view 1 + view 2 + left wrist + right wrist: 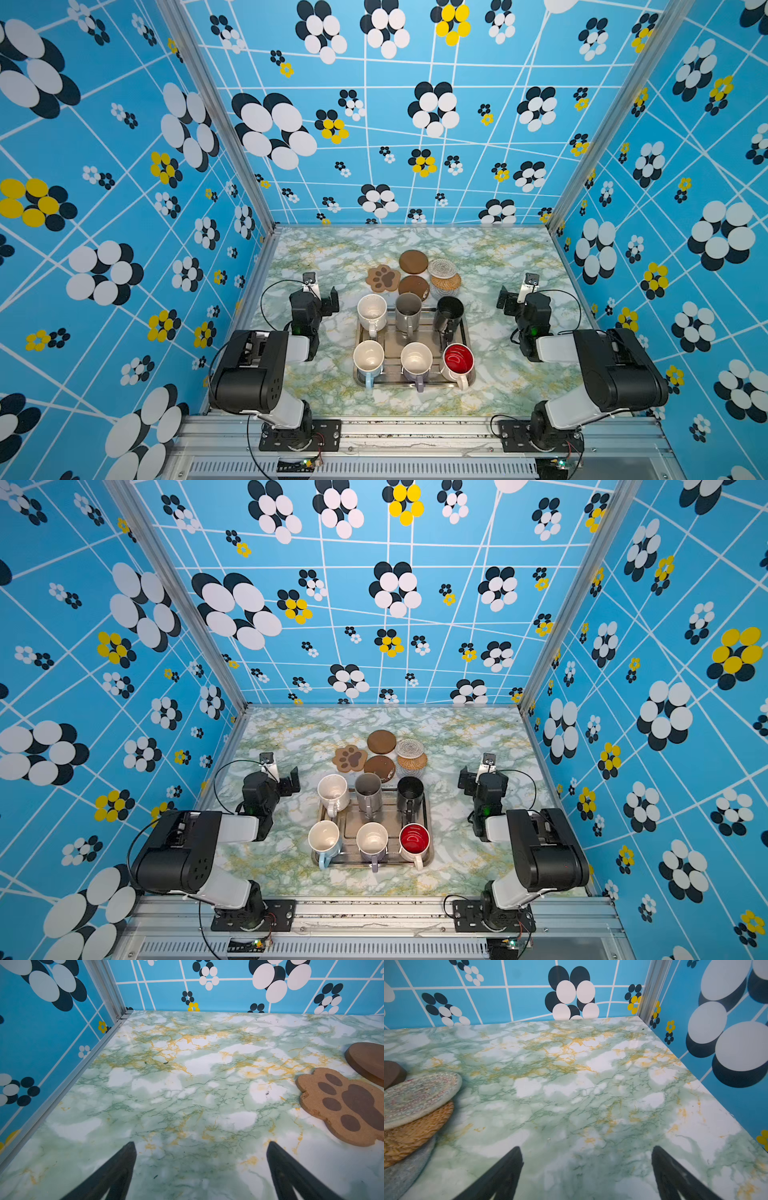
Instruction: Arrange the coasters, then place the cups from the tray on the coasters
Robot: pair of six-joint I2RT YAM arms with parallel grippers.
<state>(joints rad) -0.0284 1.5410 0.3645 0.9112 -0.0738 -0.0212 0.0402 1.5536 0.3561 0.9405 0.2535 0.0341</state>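
While empty, left gripper (200, 1144) and right gripper (586, 1147) fully wide.

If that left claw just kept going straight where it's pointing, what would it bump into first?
Nothing stands in its way: ahead of the open left gripper lies only bare table, then the blue back wall. The paw coaster sits off to the side. Tabletop or wall first, I cannot tell.
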